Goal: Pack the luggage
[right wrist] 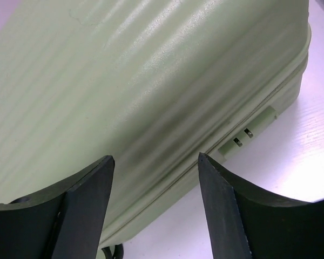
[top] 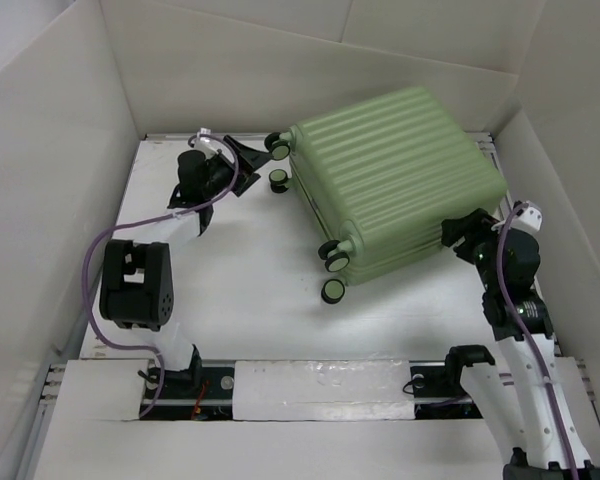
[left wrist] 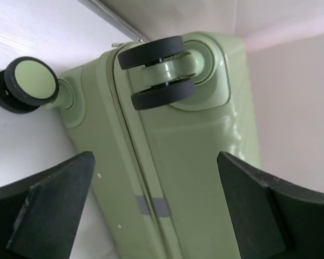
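The luggage [top: 395, 180] is a pale green ribbed hard-shell suitcase. It lies shut and flat at the back right of the table, its black-and-green wheels [top: 332, 272] toward the left. My left gripper [top: 248, 155] is open at the far wheel end. In its wrist view the case's bottom face [left wrist: 189, 183] with the zip seam shows between the fingers, and two wheels [left wrist: 156, 73] sit above. My right gripper [top: 462, 232] is open at the case's near right edge. Its wrist view shows the ribbed shell [right wrist: 151, 81] and a side lock [right wrist: 247, 132]. The lining is hidden.
White cardboard walls [top: 60, 150] enclose the table on the left, back and right. A white board [top: 310, 390] lies across the near edge by the arm bases. The left arm's black elbow [top: 135, 285] rests at the table's left.
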Controlling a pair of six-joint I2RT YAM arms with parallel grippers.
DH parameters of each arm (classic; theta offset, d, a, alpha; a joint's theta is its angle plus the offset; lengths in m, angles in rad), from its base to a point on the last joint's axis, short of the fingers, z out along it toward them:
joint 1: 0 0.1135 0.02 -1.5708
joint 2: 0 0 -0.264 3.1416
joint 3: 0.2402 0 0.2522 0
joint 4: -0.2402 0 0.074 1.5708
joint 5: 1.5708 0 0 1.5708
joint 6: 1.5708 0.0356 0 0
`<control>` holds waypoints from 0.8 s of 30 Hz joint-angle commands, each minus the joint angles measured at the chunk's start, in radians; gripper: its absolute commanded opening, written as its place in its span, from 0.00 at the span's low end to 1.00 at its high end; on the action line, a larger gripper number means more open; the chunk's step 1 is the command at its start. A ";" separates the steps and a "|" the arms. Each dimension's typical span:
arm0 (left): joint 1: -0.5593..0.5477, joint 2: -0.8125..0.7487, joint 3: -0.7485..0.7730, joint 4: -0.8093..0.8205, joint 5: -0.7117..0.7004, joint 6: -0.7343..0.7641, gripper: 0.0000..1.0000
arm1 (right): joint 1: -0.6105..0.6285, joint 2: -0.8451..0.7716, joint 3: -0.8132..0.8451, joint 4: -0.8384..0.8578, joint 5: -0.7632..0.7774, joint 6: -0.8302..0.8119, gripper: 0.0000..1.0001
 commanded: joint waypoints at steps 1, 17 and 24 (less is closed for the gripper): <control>0.010 0.061 0.069 0.065 0.079 -0.009 1.00 | -0.004 0.025 0.041 0.004 0.009 0.005 0.70; 0.008 0.458 0.437 0.371 0.215 -0.273 1.00 | -0.013 -0.006 -0.040 0.067 -0.052 -0.031 0.78; -0.021 0.541 0.577 0.409 0.225 -0.304 1.00 | -0.013 0.005 -0.029 0.077 -0.143 -0.031 0.75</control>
